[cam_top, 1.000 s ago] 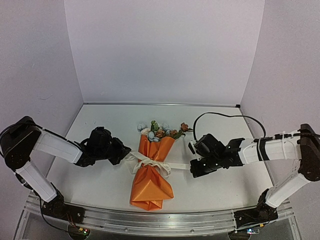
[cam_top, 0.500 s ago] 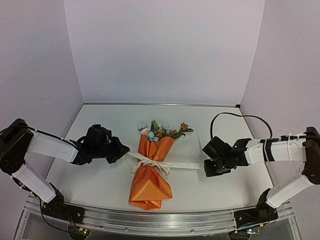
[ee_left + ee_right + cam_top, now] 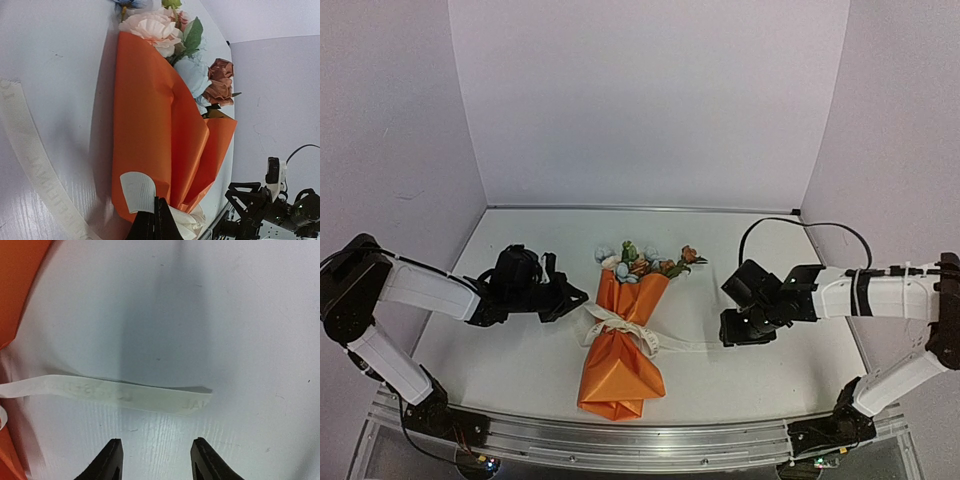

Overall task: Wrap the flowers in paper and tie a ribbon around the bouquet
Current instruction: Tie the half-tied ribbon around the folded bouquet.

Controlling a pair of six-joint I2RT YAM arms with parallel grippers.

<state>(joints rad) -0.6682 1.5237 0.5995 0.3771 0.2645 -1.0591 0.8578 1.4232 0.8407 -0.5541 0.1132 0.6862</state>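
Right gripper hangs parted above white table, pale walls around.

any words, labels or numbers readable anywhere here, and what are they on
Nothing can be quoted as readable text.
ribbon: faint pale lettering runs along the strip, too washed out and blurred to read in either wrist view.
orange paper: plain, no print.
Nothing else in any view carries a legible label, brand or number.
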